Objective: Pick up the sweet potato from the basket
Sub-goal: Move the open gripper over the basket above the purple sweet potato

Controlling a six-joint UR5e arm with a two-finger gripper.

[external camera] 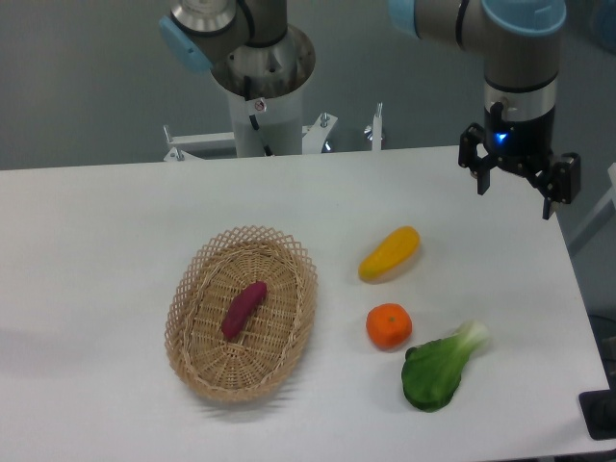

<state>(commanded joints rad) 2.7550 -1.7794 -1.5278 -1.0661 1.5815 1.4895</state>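
The sweet potato (243, 309) lies inside the wicker basket (189, 289), roughly at its middle, slanted so that its upper end points toward the far right and its lower end toward the near left. It rests on the woven floor of the basket with nothing else in there beside it. The basket sits on the white table (96, 241), left of centre and toward the near edge.

The gripper (517, 188) hangs over the far right part of the table, well apart from the basket and from the sweet potato. Its two fingers point downward and stand spread, with a clear gap between them and nothing held. A blue light glows on the wrist just above it.

To the right of the basket, a yellow squash (390, 254) lies on the table, tilted. Nearer than it sits a round orange fruit (389, 325), and just right of that, toward the near edge, a leafy bok choy (440, 369) with its pale stem end pointing far right. The arm's base column (265, 91) stands at the far edge of the table.
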